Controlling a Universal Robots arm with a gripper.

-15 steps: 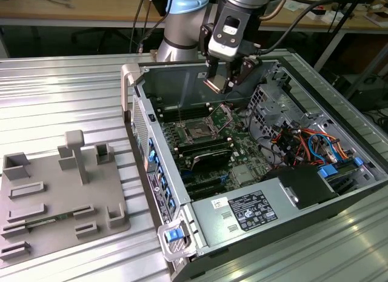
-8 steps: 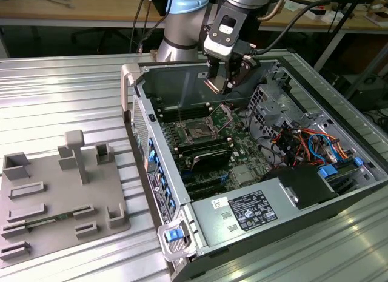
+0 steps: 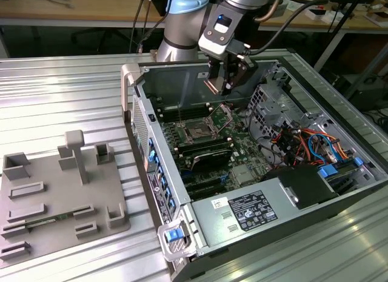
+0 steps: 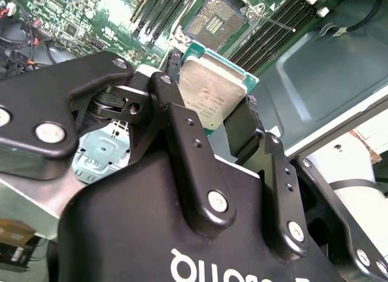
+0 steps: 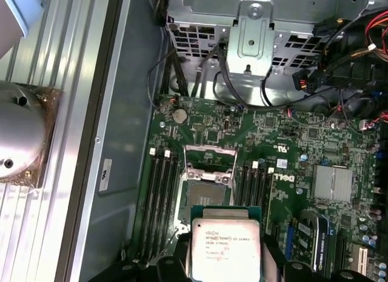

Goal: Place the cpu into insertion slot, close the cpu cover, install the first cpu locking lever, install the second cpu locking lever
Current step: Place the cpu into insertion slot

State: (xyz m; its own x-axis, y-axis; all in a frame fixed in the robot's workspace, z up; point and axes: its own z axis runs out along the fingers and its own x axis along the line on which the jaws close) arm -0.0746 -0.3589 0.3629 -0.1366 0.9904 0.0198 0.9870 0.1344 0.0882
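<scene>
My gripper [image 3: 225,83] hangs above the open computer case, shut on the cpu [image 4: 212,91], a flat square chip with a silver-grey top on a green edge. The black fingers [image 4: 176,112] clamp two opposite sides of the chip. In the first wrist view the cpu [image 5: 224,248] is held above the green board, short of the insertion slot [image 5: 203,194]. The slot [image 4: 215,21] is bare, its dark centre showing [image 3: 197,131]. The cpu cover [image 5: 209,156] is swung open on the far side of the slot. A thin locking lever [image 4: 273,21] stands free beside it.
Long black memory slots [image 5: 160,197] flank the socket on both sides. A metal drive cage [image 5: 254,33] and bundled cables [image 3: 303,142] crowd one end of the case. A power supply [image 3: 242,212] fills the near end. A grey fixture plate [image 3: 54,197] lies on the table at the exterior view's left.
</scene>
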